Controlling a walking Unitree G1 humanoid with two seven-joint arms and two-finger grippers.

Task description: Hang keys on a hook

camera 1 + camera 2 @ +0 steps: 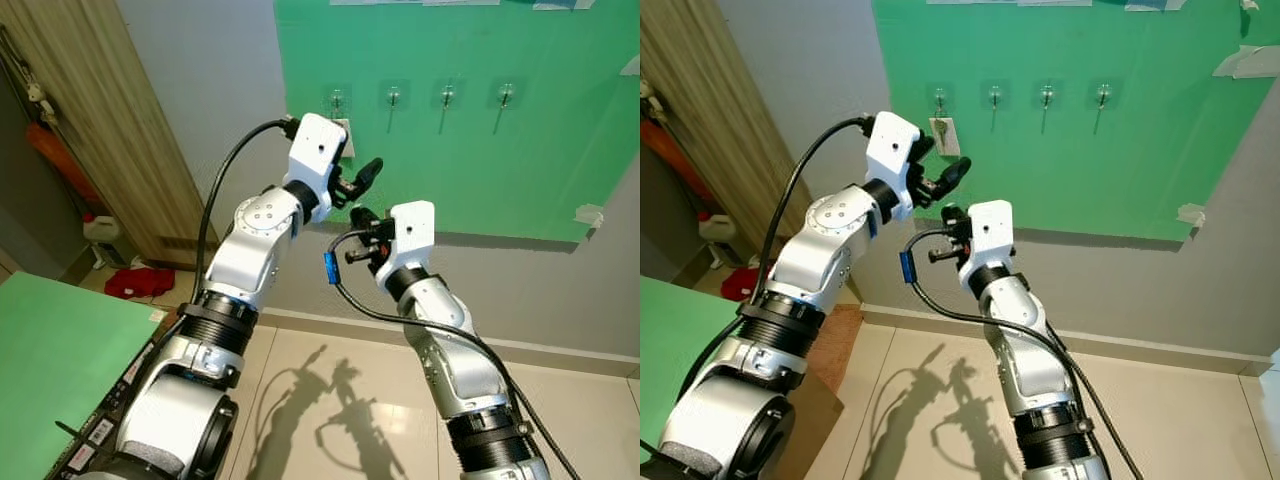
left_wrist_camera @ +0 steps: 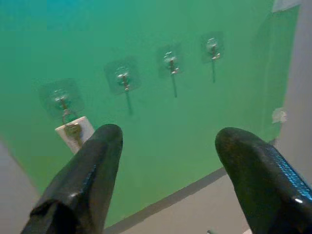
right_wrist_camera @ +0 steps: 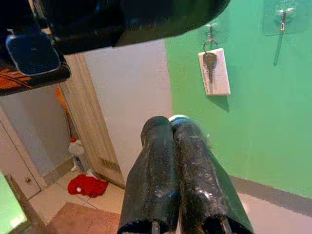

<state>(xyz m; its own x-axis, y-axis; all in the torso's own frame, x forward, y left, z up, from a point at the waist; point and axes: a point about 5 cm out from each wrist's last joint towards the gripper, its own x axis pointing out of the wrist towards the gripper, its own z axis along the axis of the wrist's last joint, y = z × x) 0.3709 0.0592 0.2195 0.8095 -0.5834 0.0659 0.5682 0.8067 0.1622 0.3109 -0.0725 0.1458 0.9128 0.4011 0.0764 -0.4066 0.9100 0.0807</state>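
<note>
A key on a white tag [image 1: 944, 135] hangs from the leftmost hook [image 1: 939, 98] of several clear hooks on a green wall panel [image 1: 1120, 170]. The wrist views show the same key and tag [image 3: 213, 72] [image 2: 74, 132] under that hook [image 2: 60, 100]. My left gripper [image 1: 940, 168] is raised just in front of and slightly below the tag, open [image 2: 170, 139], with nothing between its fingers. My right gripper [image 1: 358, 238] sits lower, beneath the left one, shut [image 3: 171, 124], with its fingers pressed together and a small blue-and-white thing visible at their tips.
Three other hooks [image 1: 393, 96] [image 1: 447, 95] [image 1: 506, 95] stand bare to the right. A wooden door [image 1: 110, 130] is at the left, with a red cloth [image 1: 140, 282] and a white bottle [image 1: 103, 230] on the floor. A green surface [image 1: 60, 350] lies at lower left.
</note>
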